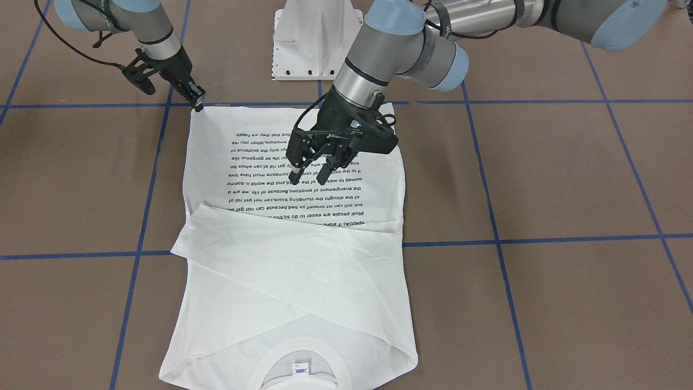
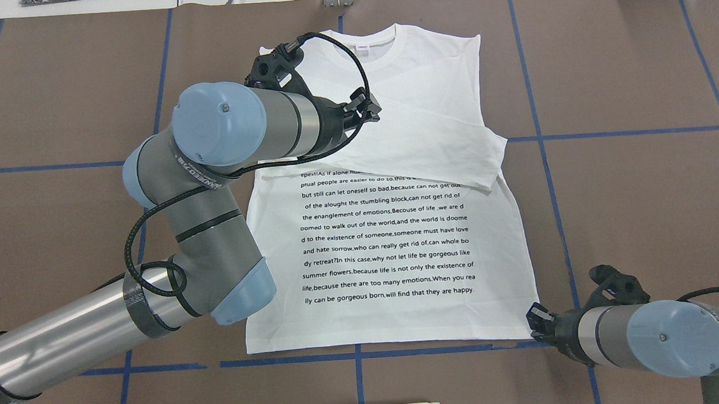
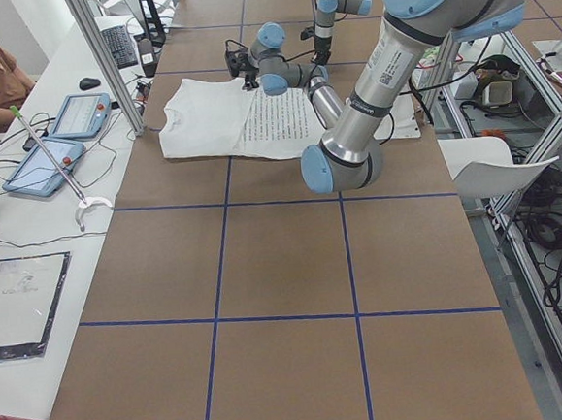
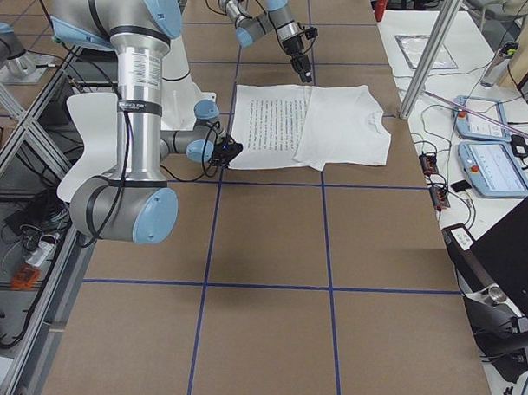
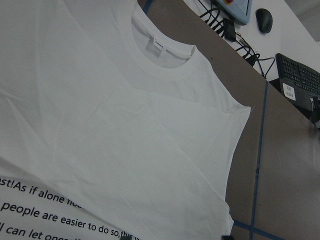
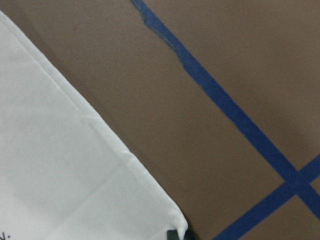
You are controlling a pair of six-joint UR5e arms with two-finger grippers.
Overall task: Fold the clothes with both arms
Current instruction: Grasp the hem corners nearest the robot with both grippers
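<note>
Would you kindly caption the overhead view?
Left gripper hovers open over sleeve-folded white shirt; right gripper at its hem corner.

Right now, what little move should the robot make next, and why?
Probably the left gripper should move to the free hem corner of the shirt. It hangs open above the printed text, while the right gripper sits at the other hem corner.

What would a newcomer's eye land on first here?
The white shirt lies flat mid-table with its black text facing up and its sleeves folded across the chest. The left gripper hangs open above the printed lines, holding nothing. The right gripper sits at a hem corner on the robot's side; whether it grips the cloth is unclear.
</note>
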